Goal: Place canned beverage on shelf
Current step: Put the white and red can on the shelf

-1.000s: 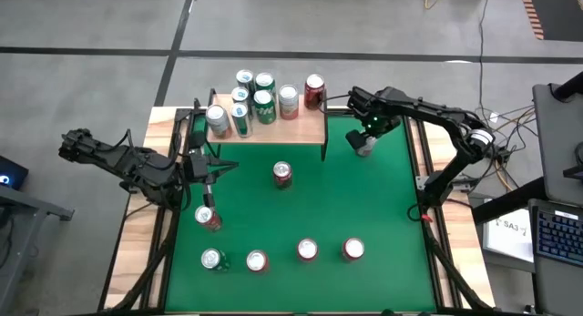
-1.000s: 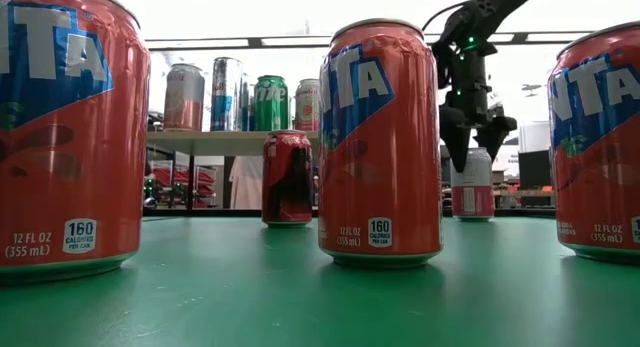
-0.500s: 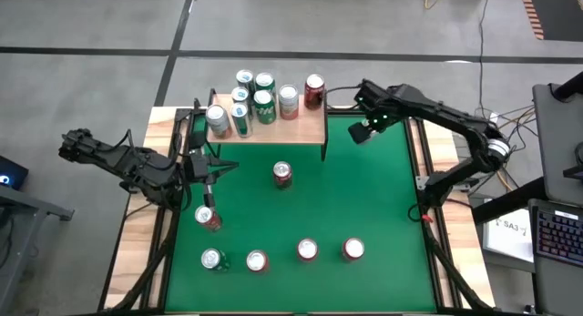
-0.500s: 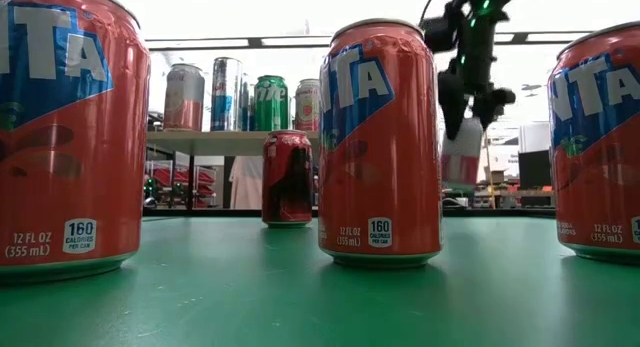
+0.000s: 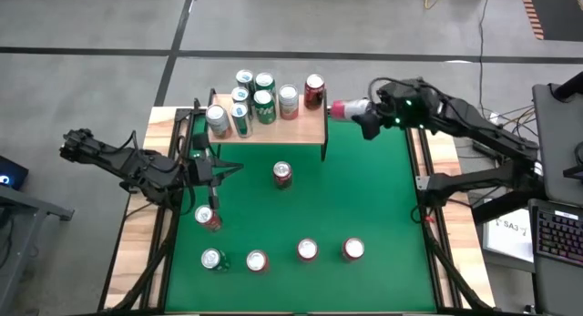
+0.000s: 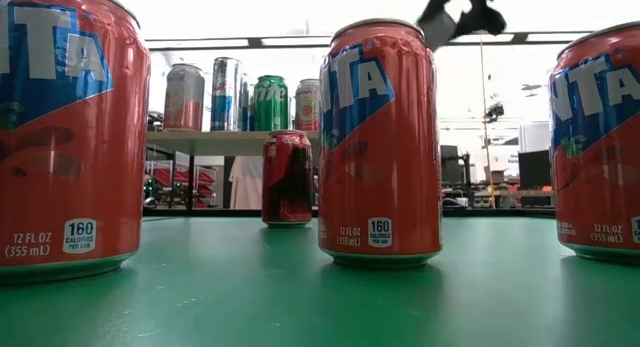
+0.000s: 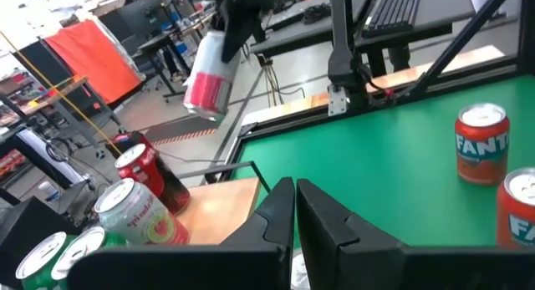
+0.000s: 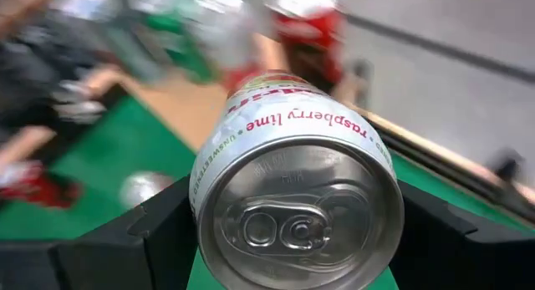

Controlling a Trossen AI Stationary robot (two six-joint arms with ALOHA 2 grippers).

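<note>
Green counter [image 5: 364,198], high view: you are looking at the shelf [image 5: 305,127] standing at the counter's far edge, already carrying eight cans, with bare board at its right end. Six more cans are waiting on the counter. Your right end effector [image 5: 363,112] is holding the pink-and-silver can [image 5: 346,107] in the air just beside the shelf's right end, so the pick is done and a handover to your left end effector is what comes next, as I judge it. That can is lying roughly level here, its long axis running along the shelf's length with the free end pointing toward the shelf. Your left end effector [image 5: 219,168] is waiting over the counter's left side, fingers together, gripping nothing.

Low view: you are seeing only a pale scrap of the carried can [image 6: 438,25] at the top edge beneath dark fingers, well above the shelf [image 6: 215,139].

Left wrist view: the can [image 7: 206,77] is hanging tilted above the shelf's near corner [image 7: 219,208], pink end down and toward the board.

Right wrist view: the can's pull-tab end [image 8: 297,227] is facing the camera, its other end is pointing at the shelf, and both dark fingers are clamping its sides.
</note>
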